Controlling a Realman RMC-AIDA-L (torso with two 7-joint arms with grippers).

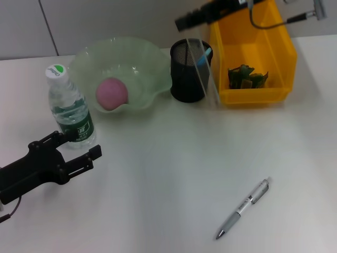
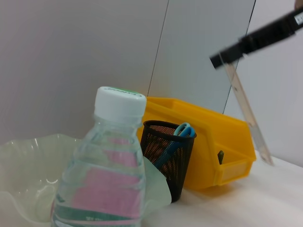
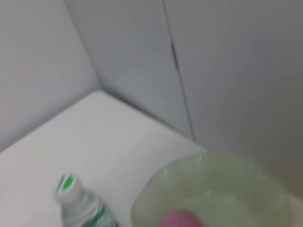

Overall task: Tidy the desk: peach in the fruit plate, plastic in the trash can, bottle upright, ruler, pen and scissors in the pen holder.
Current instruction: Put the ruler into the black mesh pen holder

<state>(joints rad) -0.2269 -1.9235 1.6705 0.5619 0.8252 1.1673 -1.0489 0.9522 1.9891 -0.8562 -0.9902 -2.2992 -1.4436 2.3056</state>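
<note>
The water bottle (image 1: 68,108) stands upright at the left, and also shows in the left wrist view (image 2: 106,175). My left gripper (image 1: 75,146) is open just in front of its base. My right gripper (image 1: 185,22) is shut on a clear ruler (image 1: 206,71) and holds it tilted above the black mesh pen holder (image 1: 188,79). In the left wrist view the ruler (image 2: 248,118) hangs outside the holder (image 2: 165,156). Blue scissors (image 1: 207,51) stand in the holder. The pink peach (image 1: 111,94) lies in the green fruit plate (image 1: 147,63). The silver pen (image 1: 243,208) lies on the table at the front right.
The yellow bin (image 1: 255,42) at the back right holds green plastic (image 1: 246,76). It stands right next to the pen holder. The white wall runs behind the table.
</note>
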